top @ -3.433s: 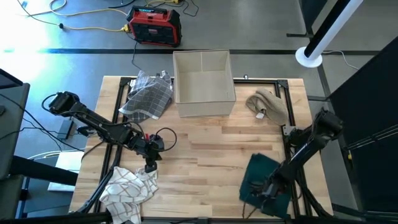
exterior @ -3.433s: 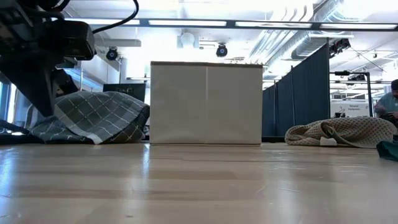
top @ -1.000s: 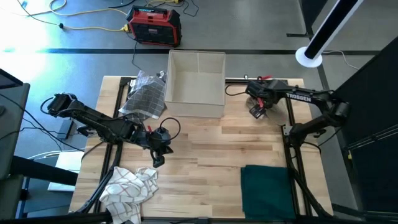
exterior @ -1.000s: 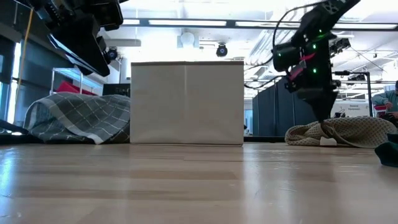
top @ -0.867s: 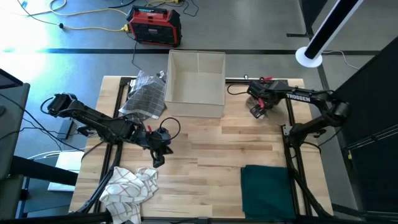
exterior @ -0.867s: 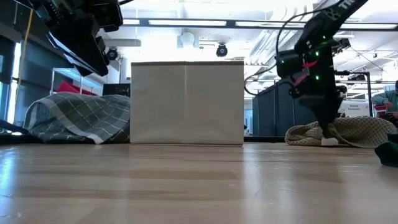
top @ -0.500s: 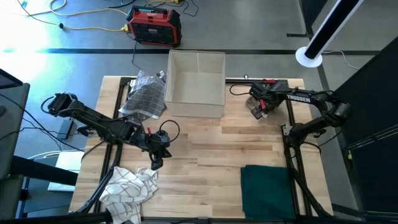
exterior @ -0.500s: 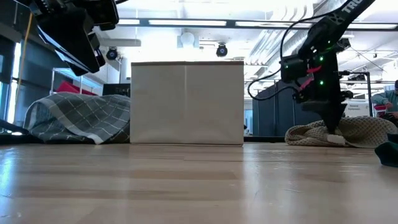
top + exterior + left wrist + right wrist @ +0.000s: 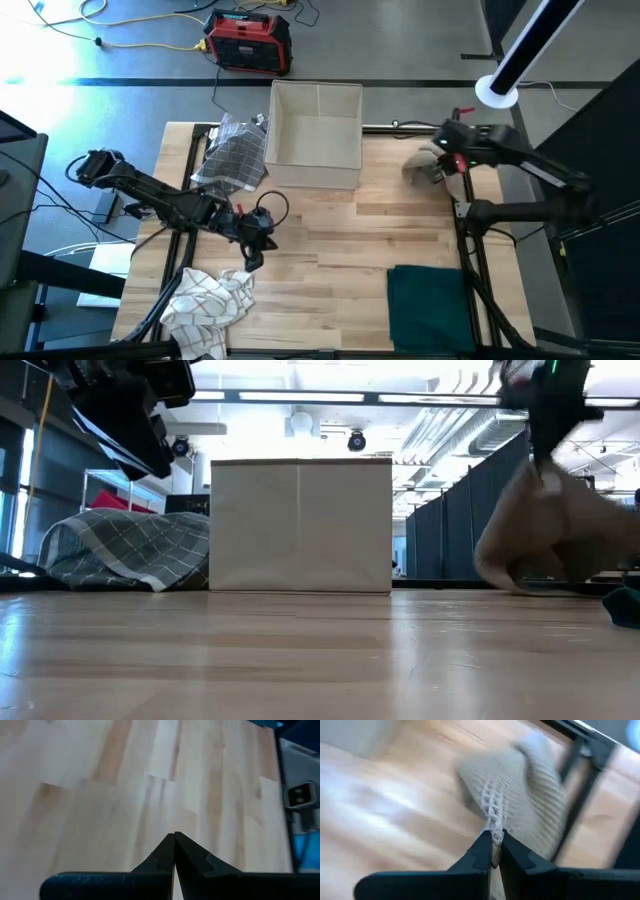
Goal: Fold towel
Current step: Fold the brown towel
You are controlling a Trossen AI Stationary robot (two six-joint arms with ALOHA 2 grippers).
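Note:
A beige waffle-weave towel [image 9: 540, 535] hangs bunched at the table's far right, with my right gripper [image 9: 495, 839] shut on it; from above the towel [image 9: 421, 166] shows beside my right gripper [image 9: 440, 166]. My left gripper [image 9: 249, 258] is shut on nothing, above bare wood [image 9: 150, 795] left of the table's middle. A dark green towel [image 9: 428, 305] lies folded flat at the near right. My right gripper pinches a gathered ridge of the beige towel [image 9: 493, 822] between its two fingers, from above. The towel hangs slack below the fingers, and its lower end [image 9: 500, 582] reaches down to the table top.
An open beige box [image 9: 315, 135] stands at the far middle. A grey checked cloth [image 9: 235, 155] lies heaped to its left, and a white checked cloth [image 9: 205, 300] lies heaped at the near left corner. Bare wood lies between them.
My right gripper has risen and gone toward the table's right edge, shut on the beige towel. The towel, a low heap on the table before, now hangs drawn up below the fingers, with only its lower end down at the table.

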